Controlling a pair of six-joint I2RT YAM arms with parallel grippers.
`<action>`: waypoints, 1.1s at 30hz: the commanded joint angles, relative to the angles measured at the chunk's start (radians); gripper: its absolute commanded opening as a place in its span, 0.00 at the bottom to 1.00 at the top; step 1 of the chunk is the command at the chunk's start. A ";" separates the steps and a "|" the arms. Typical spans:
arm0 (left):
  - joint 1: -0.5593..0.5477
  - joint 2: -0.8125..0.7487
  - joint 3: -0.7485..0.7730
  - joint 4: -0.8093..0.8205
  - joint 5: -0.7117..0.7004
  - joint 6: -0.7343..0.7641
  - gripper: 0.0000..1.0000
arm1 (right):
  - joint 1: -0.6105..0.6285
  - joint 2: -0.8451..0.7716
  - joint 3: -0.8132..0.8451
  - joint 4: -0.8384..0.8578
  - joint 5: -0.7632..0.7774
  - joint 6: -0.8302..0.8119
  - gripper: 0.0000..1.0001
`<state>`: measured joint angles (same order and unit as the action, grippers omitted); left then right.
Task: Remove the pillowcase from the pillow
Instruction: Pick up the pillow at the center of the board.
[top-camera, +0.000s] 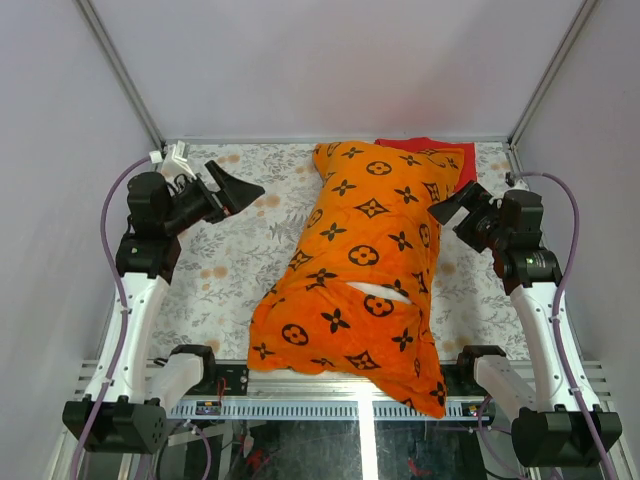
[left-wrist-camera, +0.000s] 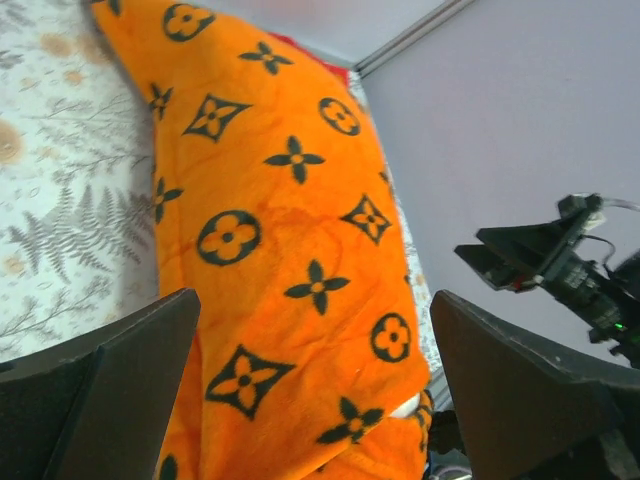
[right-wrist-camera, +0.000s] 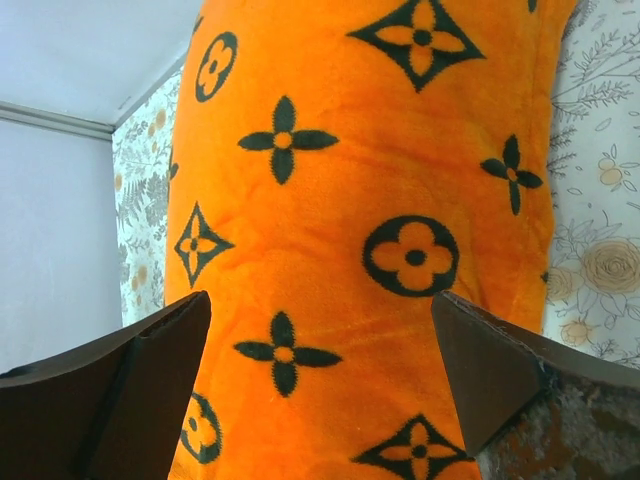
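The orange pillowcase (top-camera: 360, 260) with black motifs covers the pillow, which lies lengthwise on the table. A sliver of the white pillow (top-camera: 378, 291) shows through a slit near the front; it also shows in the left wrist view (left-wrist-camera: 405, 405). My left gripper (top-camera: 238, 188) is open and empty, raised to the left of the pillowcase (left-wrist-camera: 290, 220). My right gripper (top-camera: 448, 210) is open and empty, close to the pillowcase's right edge (right-wrist-camera: 350, 230). Neither gripper touches the fabric.
A plain red cloth (top-camera: 440, 150) lies under the far right corner of the pillowcase. A floral table covering (top-camera: 230, 260) spans the table. Grey walls enclose three sides. A metal rail (top-camera: 330, 400) runs along the front edge, where the pillowcase overhangs.
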<state>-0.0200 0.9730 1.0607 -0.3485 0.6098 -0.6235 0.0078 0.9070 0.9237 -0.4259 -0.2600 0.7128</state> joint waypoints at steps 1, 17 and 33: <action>-0.003 -0.027 -0.038 0.314 0.140 -0.130 1.00 | 0.006 -0.002 0.003 0.080 -0.046 0.021 0.99; -0.730 0.045 0.152 0.047 0.204 0.570 1.00 | 0.006 0.034 -0.018 0.016 -0.033 -0.015 1.00; -0.731 0.586 0.255 -0.018 -0.861 0.194 1.00 | 0.139 0.059 -0.235 0.097 -0.040 -0.061 1.00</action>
<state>-0.7498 1.6138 1.4490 -0.4187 -0.1173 -0.3092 0.0437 0.9298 0.7517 -0.3943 -0.2485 0.6868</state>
